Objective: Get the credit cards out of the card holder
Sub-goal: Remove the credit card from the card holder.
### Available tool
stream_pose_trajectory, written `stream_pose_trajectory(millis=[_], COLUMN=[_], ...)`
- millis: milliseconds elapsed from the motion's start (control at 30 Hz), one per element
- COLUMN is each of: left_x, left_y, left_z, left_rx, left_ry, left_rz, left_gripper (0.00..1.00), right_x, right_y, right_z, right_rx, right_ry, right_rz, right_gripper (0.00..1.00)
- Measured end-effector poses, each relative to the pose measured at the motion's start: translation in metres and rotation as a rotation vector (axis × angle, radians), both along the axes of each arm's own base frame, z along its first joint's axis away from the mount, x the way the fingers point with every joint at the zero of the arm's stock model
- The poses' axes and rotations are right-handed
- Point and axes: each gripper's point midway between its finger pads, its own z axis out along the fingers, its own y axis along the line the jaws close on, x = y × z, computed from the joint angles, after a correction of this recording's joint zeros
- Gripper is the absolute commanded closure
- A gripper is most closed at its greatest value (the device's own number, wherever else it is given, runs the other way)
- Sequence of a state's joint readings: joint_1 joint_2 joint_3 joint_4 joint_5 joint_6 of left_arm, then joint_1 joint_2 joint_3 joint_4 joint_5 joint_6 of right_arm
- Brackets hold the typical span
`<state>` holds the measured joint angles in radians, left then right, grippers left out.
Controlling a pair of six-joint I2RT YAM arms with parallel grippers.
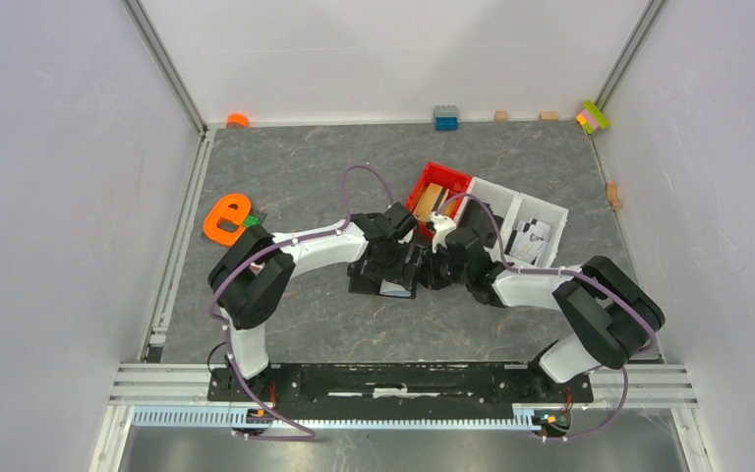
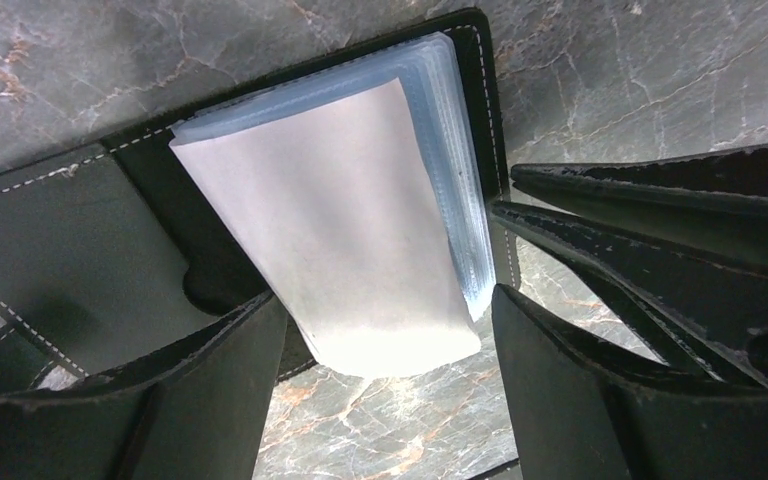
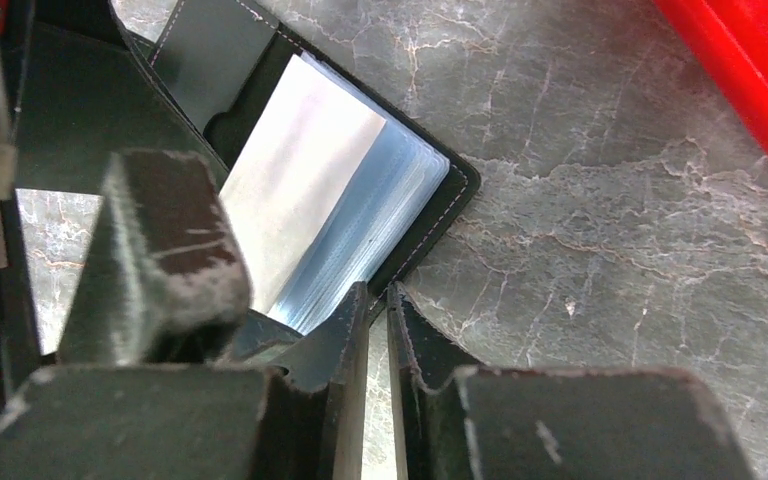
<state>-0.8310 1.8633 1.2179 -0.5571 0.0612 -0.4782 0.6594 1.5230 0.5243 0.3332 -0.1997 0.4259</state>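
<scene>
The black card holder lies open on the marbled table between both arms. In the left wrist view its covers frame a stack of clear blue-grey sleeves. A greyish-white credit card sticks out of the sleeves toward the camera. My left gripper is open, one finger on each side of the card's free end, and small gaps show beside it. My right gripper is closed to a thin slit on the card holder's edge, beside the card. From above, the left gripper and right gripper nearly touch.
A red bin holding wooden blocks and a white bin stand just behind the grippers. The red bin's wall shows in the right wrist view. An orange letter shape lies to the left. Small blocks line the back wall.
</scene>
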Motion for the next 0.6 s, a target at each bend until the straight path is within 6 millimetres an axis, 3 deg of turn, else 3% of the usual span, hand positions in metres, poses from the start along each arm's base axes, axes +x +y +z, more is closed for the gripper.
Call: stream_pose_trajectory(millis=[133,400,600], left_x=[0.001,0.002,0.002], left_y=[0.001,0.006,0.005], left_z=[-0.002,-0.004,-0.004], left_rx=[0.044,0.089,0.094], left_ry=[-0.013,-0.019,-0.010], left_rz=[0.000,0.006,0.004], left_gripper=[0.24,0.55,0.68], right_x=[0.003,0.011,0.013], right_y=[-0.005,-0.023,-0.028], right_z=[0.006,0.029,0.031], right_rx=[-0.006,-0.006,-0.013], right_ry=[-0.027,-0.128,-0.145], right_rz=[-0.027,-0.123,-0.152], right_gripper=[0.87,0.89,0.87])
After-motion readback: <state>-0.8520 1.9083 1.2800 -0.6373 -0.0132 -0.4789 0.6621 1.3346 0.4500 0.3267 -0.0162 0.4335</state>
